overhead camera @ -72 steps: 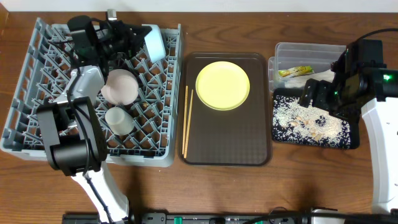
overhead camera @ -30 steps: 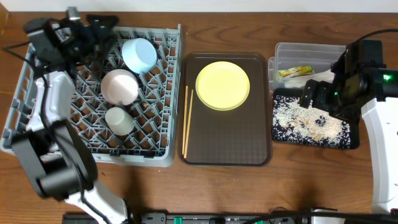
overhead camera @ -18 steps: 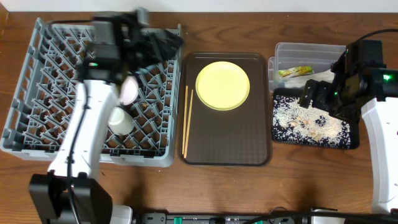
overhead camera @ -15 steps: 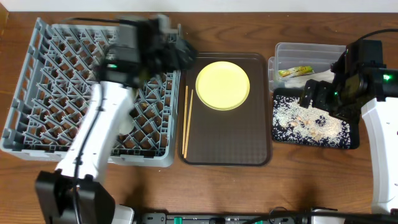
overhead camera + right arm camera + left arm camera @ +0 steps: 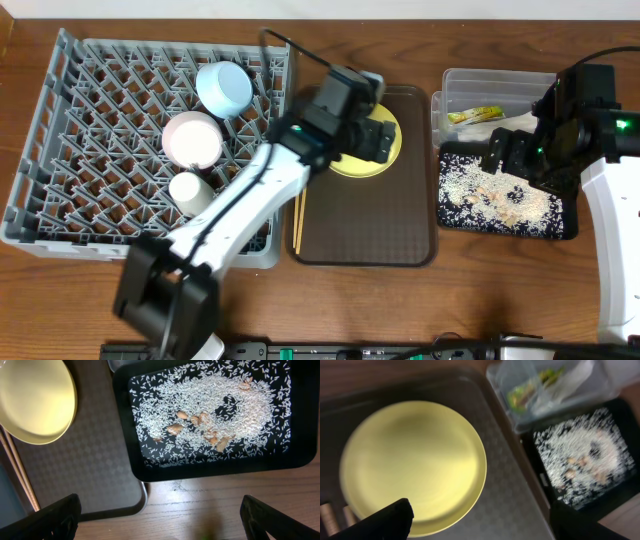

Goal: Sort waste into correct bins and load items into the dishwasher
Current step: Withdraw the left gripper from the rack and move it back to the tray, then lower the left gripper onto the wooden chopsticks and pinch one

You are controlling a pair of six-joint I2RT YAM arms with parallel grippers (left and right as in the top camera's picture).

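Observation:
The yellow plate (image 5: 353, 168) (image 5: 412, 462) lies on the brown serving tray (image 5: 370, 225), partly hidden under my left gripper (image 5: 376, 137) (image 5: 481, 522), which hovers open and empty over its right part. Thin chopsticks (image 5: 297, 218) lie along the tray's left side. In the grey dish rack (image 5: 100, 120) sit a light blue bowl (image 5: 224, 88), a pinkish-white bowl (image 5: 194, 140) and a white cup (image 5: 190, 190). The clear tub (image 5: 500, 82) holds the green-and-orange wrapper (image 5: 475, 114) (image 5: 530, 391) and the paper strip (image 5: 570, 381). Rice scraps fill the black tray (image 5: 570, 228) (image 5: 210, 474). My right gripper (image 5: 510, 150) (image 5: 165, 521) hangs open over it.
The rack takes up the table's left third, the brown tray the middle, and the two bins the right. Bare wood shows along the front edge (image 5: 210, 505) and between the brown tray and the black tray.
My left arm has swung from the rack's far edge rightward to above the yellow plate, jaws open and empty. The light blue bowl, earlier held in my left gripper, now sits in the rack. The other bowl, cup and right arm have not moved.

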